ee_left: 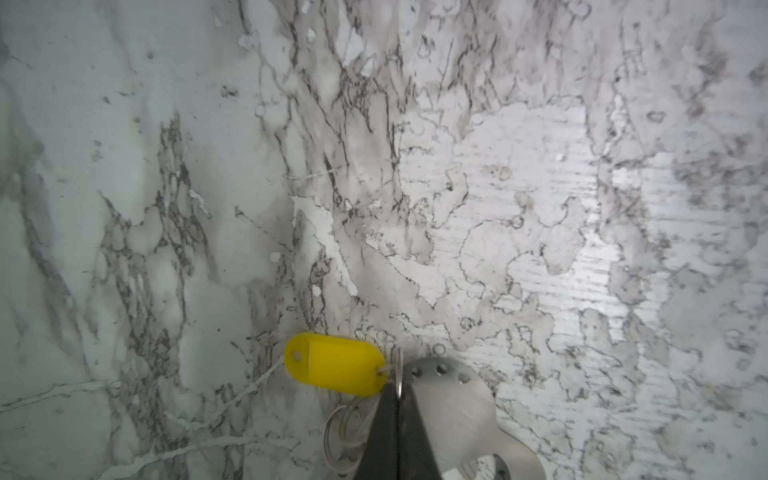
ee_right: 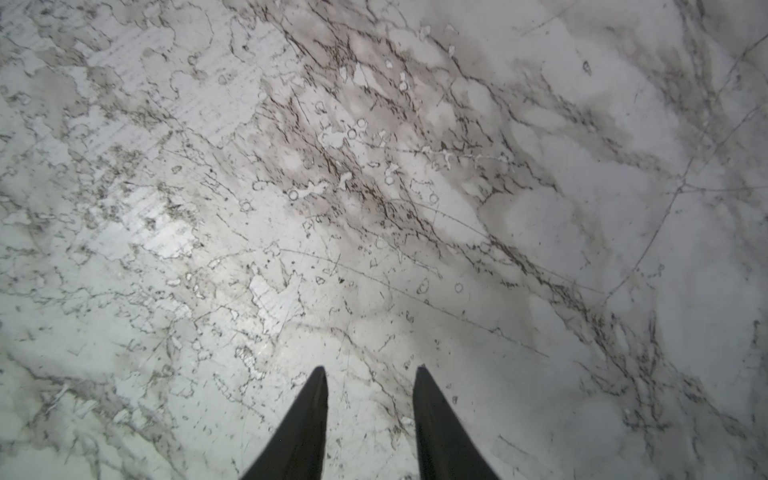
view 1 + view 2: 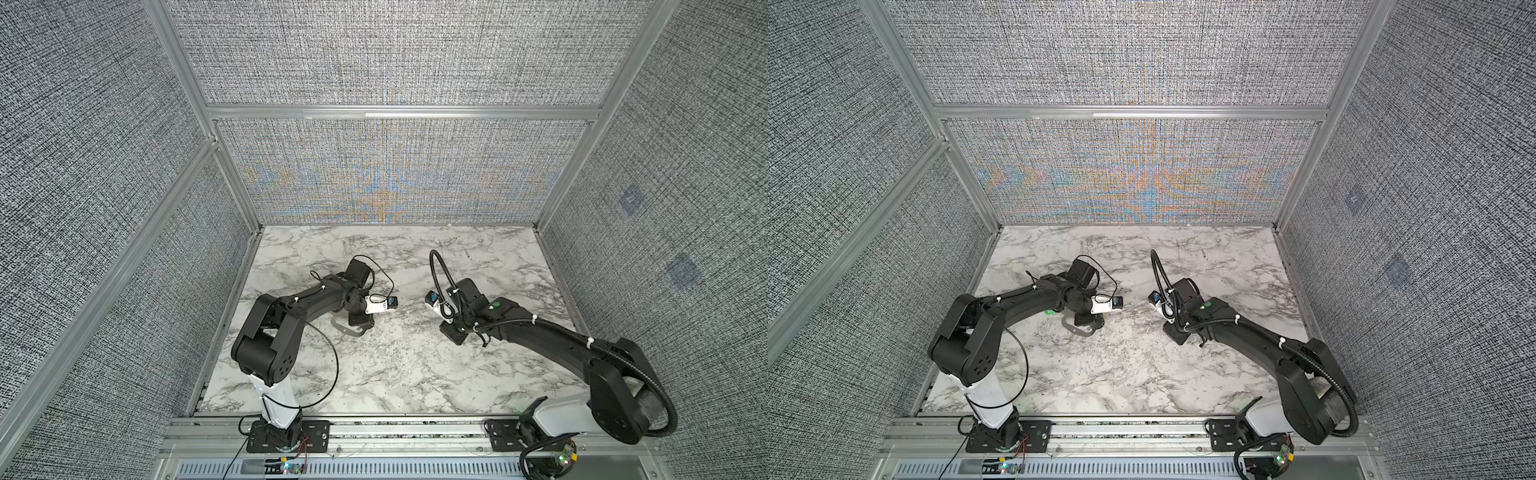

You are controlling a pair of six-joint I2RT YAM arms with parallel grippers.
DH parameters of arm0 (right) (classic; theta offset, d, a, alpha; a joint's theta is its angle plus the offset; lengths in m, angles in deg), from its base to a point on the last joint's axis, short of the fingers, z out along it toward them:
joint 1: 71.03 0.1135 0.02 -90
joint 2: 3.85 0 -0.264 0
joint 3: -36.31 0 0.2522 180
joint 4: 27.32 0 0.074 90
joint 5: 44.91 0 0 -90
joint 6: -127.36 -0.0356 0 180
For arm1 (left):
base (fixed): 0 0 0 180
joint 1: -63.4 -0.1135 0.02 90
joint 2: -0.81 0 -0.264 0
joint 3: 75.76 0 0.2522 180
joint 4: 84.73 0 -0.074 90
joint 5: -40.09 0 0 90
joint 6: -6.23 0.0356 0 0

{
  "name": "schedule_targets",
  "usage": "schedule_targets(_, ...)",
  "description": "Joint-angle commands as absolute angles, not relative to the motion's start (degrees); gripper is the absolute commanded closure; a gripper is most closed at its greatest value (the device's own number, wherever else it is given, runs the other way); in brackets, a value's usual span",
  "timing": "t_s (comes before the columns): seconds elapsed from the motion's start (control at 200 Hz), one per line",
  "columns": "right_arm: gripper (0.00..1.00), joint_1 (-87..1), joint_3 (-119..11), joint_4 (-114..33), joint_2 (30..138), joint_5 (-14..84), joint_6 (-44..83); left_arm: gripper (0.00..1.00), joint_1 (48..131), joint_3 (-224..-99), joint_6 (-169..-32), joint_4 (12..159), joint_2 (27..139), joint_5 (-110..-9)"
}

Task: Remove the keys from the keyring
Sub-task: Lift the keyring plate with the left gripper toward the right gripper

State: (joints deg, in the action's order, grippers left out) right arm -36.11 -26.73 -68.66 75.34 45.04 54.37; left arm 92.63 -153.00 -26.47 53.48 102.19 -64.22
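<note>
Pinching thin ring (image 1: 398, 365) tight in left gripper (image 1: 397, 392), beside yellow tag (image 1: 334, 363) and keyring (image 1: 451, 399), left of tabletop (image 3: 415, 374) centre. Holding right gripper (image 2: 370, 368) apart, empty, well off. Likely to drag whole bunch, keyring unpinned.

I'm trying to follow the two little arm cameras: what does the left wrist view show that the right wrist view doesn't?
Left wrist only: a yellow tag, a grey metal keyring, and the left hand shut on a thin metal ring. Right wrist only: the right hand, open and empty. Both: the marble table.
</note>
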Motion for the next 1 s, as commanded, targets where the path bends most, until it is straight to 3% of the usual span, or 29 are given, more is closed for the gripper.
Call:
schedule_targets(0.0, 0.63, -36.24, -24.72, -67.29, 72.7, 44.84, 53.6, 1.0, 93.43, -152.87, -28.6, 54.31, 99.85, -68.4)
schedule_targets(0.44, 0.64, -36.27, -20.78, -58.97, 67.26, 39.3, 52.7, 1.0, 94.98, -152.98, -27.69, 51.01, 90.44, -77.82)
schedule_targets(0.996, 0.64, -31.42, -20.99, -42.85, 67.65, 32.67, 54.62, 1.0, 95.04, -149.55, -33.45, 58.36, 79.85, -90.34)
